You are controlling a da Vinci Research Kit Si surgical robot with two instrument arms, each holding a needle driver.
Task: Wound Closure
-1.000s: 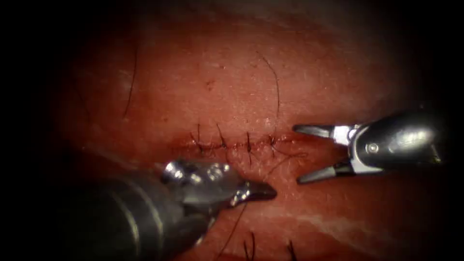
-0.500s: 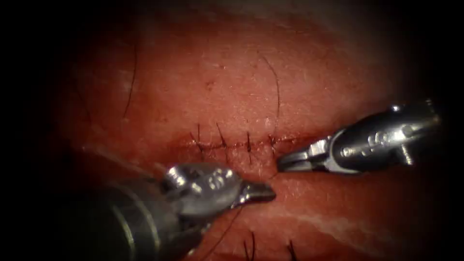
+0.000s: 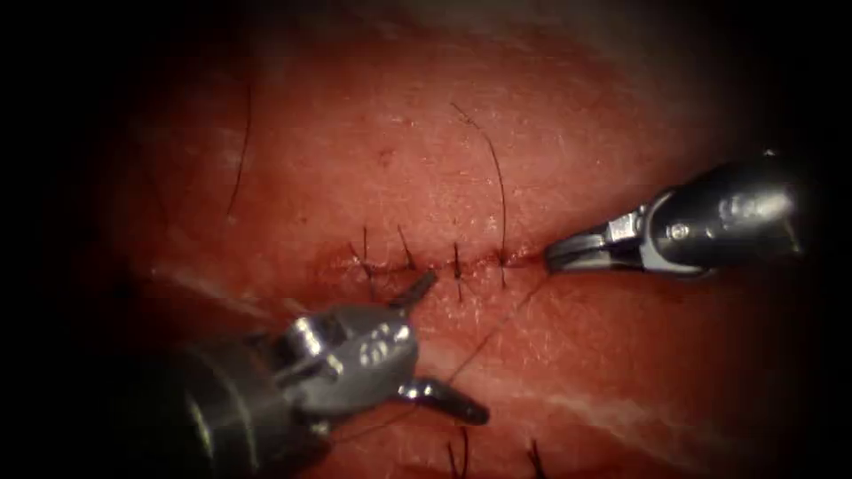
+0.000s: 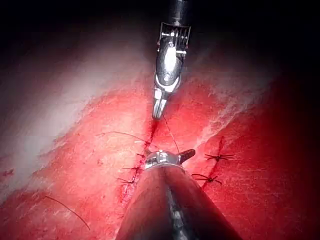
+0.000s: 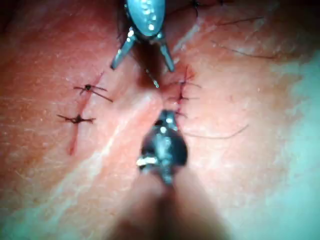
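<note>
Gripping the thread [image 3: 497, 324] with closed jaws, the right tool [image 3: 564, 255] sits at centre right of the endoscope frame, its tip just off the right end of the cut [image 3: 435, 263]. From that tip a thin dark strand runs down and to the left across the tissue [image 3: 373, 168], passing between the spread jaws of the left tool [image 3: 448, 350]. That tool enters from the lower left; its jaws stand wide apart, one pointing up toward the cut line, the other lying below it toward lower centre, and they hold nothing. Compared with half a second ago, the left jaws were closed and are now apart, and the right tool sits higher and further right.

The cut runs horizontally at frame centre, crossed by several short dark stitches [image 3: 457, 266]. A longer thread tail [image 3: 497, 177] curves upward from the rightmost stitch.

Needle: cannot be made out in any of these views.

A second stitched line [image 4: 212, 167] lies on the tissue beside the left tool's shaft in the left wrist view.
</note>
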